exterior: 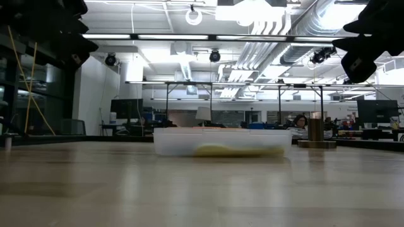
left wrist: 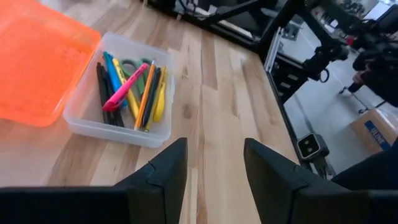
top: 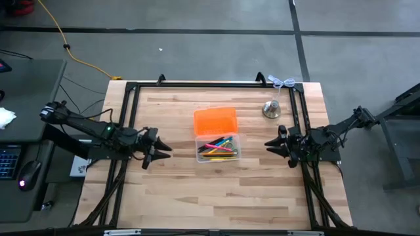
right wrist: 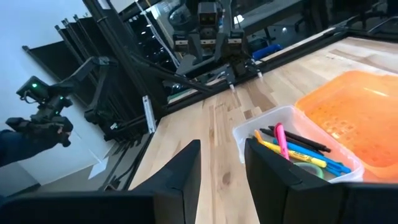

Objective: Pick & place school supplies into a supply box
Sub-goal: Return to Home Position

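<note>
The supply box [top: 218, 148] is a clear plastic tray in the middle of the table, with its orange lid [top: 215, 120] lying open on its far side. The school supplies [left wrist: 130, 87] lie inside the tray: pens and markers in yellow, blue, pink, black and orange over green-handled scissors [left wrist: 129, 63]. They also show in the right wrist view [right wrist: 298, 151]. My left gripper [top: 162, 151] hovers open to the tray's left. My right gripper [top: 268, 145] hovers open to its right. Neither holds anything.
A silver bell-shaped metal object [top: 272, 109] stands on the table beyond the tray, toward the far right corner, with a thin cord [top: 283, 82] near the far edge. Bare wood lies on the near side of the tray [top: 216, 196]. A black frame [top: 131, 98] borders the table.
</note>
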